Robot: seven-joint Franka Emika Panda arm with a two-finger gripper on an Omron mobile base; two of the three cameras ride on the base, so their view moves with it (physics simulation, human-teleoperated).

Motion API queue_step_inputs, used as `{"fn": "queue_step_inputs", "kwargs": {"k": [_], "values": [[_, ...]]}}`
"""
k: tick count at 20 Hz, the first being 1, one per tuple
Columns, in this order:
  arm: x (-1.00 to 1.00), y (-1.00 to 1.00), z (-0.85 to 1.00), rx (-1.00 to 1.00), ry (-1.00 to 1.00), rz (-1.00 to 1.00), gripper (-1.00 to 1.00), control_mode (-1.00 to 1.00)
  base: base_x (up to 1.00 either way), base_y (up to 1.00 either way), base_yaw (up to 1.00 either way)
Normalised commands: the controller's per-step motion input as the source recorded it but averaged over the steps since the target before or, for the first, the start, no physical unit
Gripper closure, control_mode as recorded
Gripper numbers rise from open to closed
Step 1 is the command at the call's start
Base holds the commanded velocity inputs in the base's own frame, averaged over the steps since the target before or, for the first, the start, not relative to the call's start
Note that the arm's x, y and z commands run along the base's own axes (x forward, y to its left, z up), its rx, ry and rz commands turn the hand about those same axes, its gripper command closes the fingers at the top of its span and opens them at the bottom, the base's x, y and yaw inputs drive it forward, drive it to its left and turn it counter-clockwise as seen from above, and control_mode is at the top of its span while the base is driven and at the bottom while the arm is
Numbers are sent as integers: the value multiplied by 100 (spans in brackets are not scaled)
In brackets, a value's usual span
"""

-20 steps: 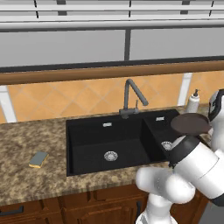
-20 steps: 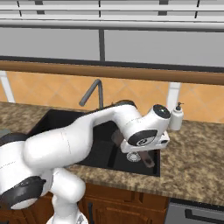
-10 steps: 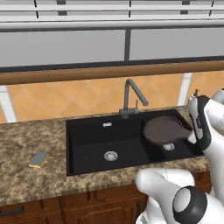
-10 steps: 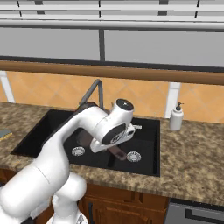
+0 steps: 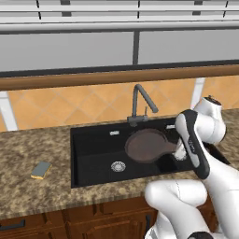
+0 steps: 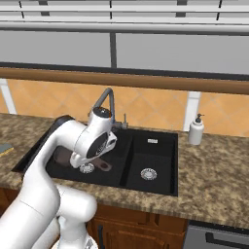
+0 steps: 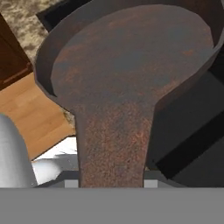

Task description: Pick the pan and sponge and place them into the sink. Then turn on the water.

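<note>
My gripper (image 5: 177, 150) is shut on the handle of the pan (image 5: 147, 145), a round dark brown-grey skillet. I hold it level above the right part of the large basin of the black sink (image 5: 93, 140). Seen from the hand, the pan (image 7: 131, 65) stretches away from me and its handle runs down between my hidden fingertips. From the right base, the pan (image 6: 61, 156) peeks out below my hand. The sponge (image 5: 41, 169) lies on the counter left of the sink. The dark faucet (image 5: 140, 100) stands behind the basins, with no water running.
A white soap bottle (image 6: 196, 130) stands on the counter right of the sink (image 6: 155, 146). Each basin has a silver drain (image 6: 148, 173). The faucet (image 6: 108, 102) rises just behind my hand. Granite counter runs to both sides, with cabinets below.
My arm has swung left with the pan, from over the narrow basin, to above the large basin. The sponge has not moved.
</note>
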Motion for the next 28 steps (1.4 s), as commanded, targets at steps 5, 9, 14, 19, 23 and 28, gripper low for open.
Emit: {"fn": "queue_step_inputs", "kwargs": {"k": [5,9,14,19,23,28], "values": [[0,100,2,0,0,-2,100,-100,0,0,0],[6,100,9,0,0,-14,100,-100,0,0,0],[27,100,0,0,0,-19,100,-100,0,0,0],[46,99,0,0,8,-29,100,-100,0,0,0],[39,92,0,0,5,-34,100,-100,0,0,0],[19,38,-4,4,1,-63,100,-100,0,0,0]]}}
